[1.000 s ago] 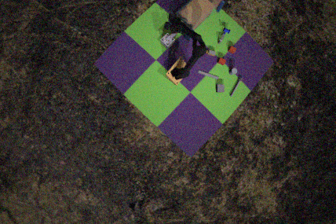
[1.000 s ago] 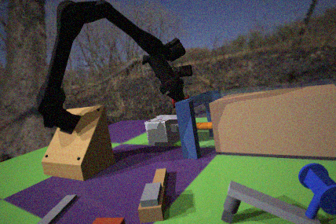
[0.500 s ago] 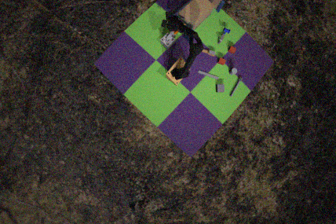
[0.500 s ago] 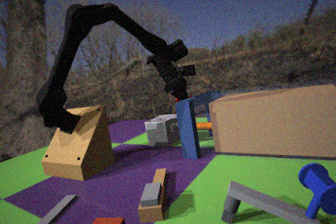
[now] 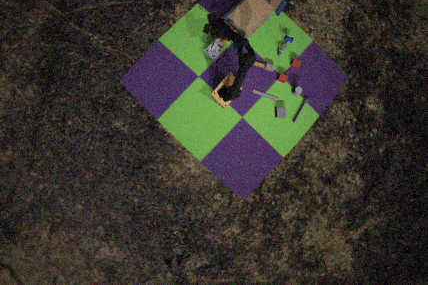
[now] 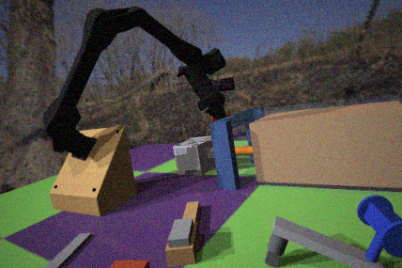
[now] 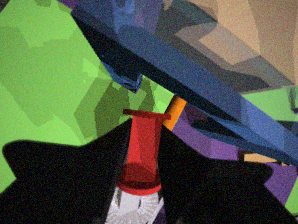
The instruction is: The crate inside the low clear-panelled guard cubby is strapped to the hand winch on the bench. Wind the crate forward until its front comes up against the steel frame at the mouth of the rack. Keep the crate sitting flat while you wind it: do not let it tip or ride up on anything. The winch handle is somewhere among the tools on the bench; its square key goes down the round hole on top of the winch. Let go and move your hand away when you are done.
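Note:
My gripper is shut on the red winch handle and holds it upright. It hangs just above the grey winch, which shows right under the handle's lower end in the wrist view. An orange strap runs from the winch towards the tan crate. The blue steel frame stands at the rack's mouth, between the winch and the crate. I cannot tell whether the handle's key is in the winch hole.
The arm's tan pedestal stands left of the winch. Loose tools lie in front: a blue peg, a grey bracket, a tan-and-grey block, a grey bar and red blocks.

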`<state>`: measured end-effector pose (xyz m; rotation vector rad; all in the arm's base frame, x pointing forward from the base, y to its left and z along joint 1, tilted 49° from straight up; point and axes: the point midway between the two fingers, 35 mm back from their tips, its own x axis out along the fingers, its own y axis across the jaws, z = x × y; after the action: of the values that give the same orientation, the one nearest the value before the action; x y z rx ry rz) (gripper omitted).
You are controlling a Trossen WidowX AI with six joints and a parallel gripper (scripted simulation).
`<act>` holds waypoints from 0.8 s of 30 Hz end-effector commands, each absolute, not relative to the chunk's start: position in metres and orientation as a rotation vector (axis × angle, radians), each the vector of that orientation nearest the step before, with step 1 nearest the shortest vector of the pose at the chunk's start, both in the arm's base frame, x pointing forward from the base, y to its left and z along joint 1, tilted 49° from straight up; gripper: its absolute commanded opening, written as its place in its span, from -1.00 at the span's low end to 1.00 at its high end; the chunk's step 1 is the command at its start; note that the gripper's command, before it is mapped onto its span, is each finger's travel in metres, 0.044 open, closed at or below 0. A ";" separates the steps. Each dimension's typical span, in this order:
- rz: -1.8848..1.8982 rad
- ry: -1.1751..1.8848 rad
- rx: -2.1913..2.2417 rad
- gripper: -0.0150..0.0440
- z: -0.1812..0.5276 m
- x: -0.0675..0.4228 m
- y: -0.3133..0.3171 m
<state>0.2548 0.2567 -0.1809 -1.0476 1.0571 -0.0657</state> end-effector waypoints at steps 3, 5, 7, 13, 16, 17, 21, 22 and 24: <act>-0.024 1.081 -1.025 -0.49 -0.198 0.239 0.271; -0.023 1.082 -1.024 -0.49 -0.199 0.237 0.273; -0.023 1.082 -1.024 -0.49 -0.201 0.234 0.274; -0.022 1.082 -1.023 -0.49 -0.207 0.227 0.278; -0.022 1.082 -1.023 -0.49 -0.210 0.223 0.280; -0.022 1.082 -1.023 -0.49 -0.210 0.222 0.280; -0.021 1.083 -1.022 -0.49 -0.213 0.216 0.282; -0.021 1.083 -1.022 -0.49 -0.214 0.214 0.283; -0.021 1.083 -1.022 -0.49 -0.216 0.212 0.284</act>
<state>0.2277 0.2786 -0.2066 -1.0292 1.0496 -0.0497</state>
